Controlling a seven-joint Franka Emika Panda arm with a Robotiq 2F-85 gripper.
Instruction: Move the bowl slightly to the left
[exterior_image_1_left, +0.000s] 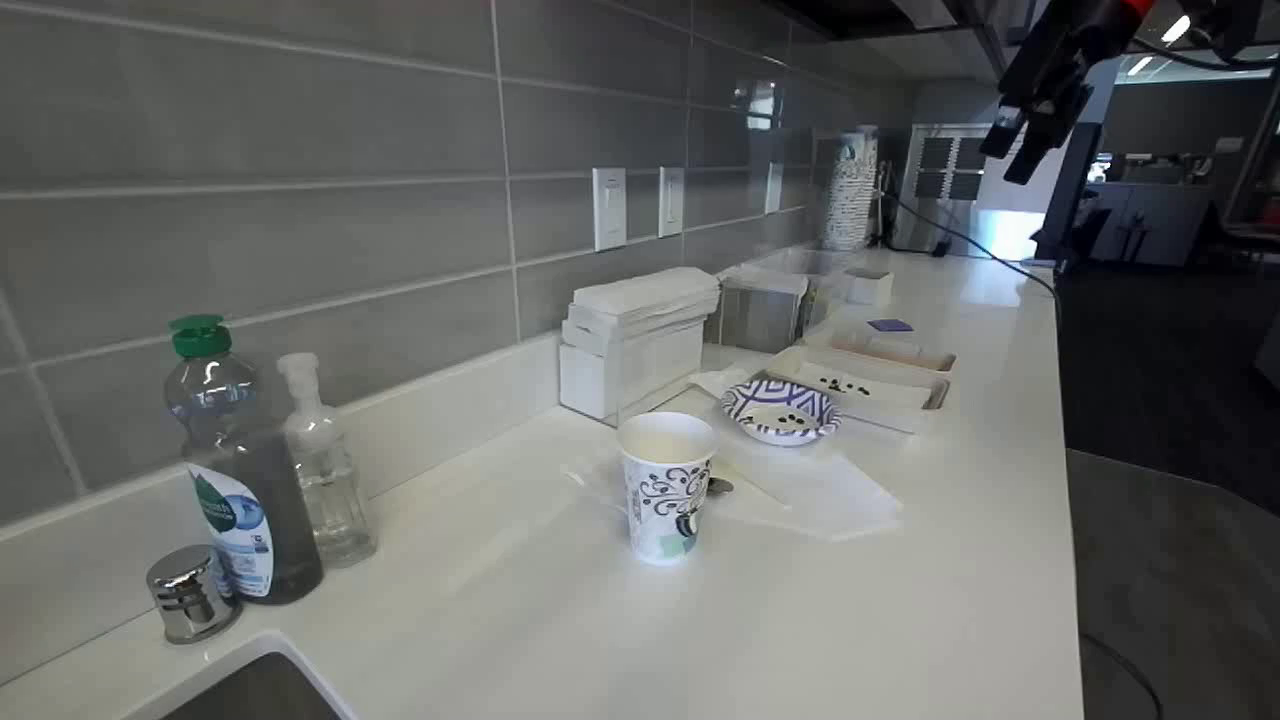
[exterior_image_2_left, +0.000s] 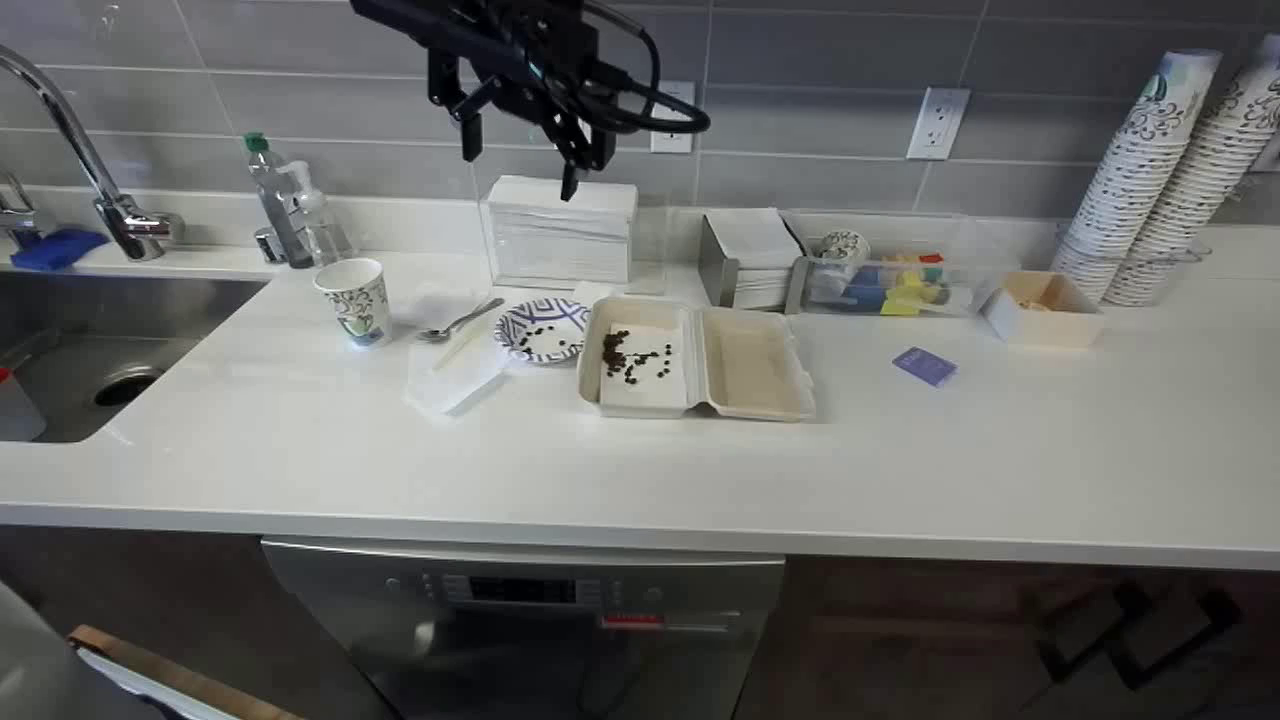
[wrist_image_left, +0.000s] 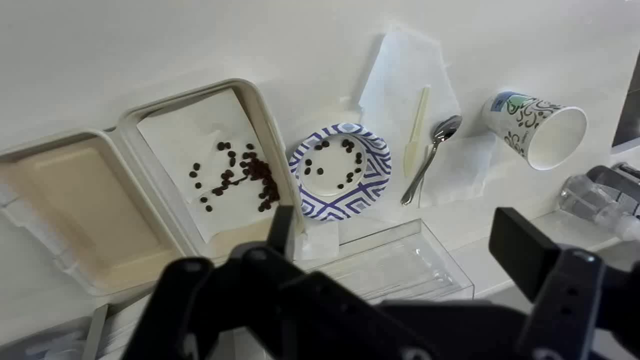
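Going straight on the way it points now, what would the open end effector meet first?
Probably the patterned bowl: the end effector points down roughly toward it, though depth is unclear and the clear napkin holder nearby could come first.

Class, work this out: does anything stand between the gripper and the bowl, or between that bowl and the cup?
Nothing visible stands between the gripper and the bowl. Toward the cup lie a paper sheet, a cream utensil and a spoon; sliding the bowl that way might catch the sheet.
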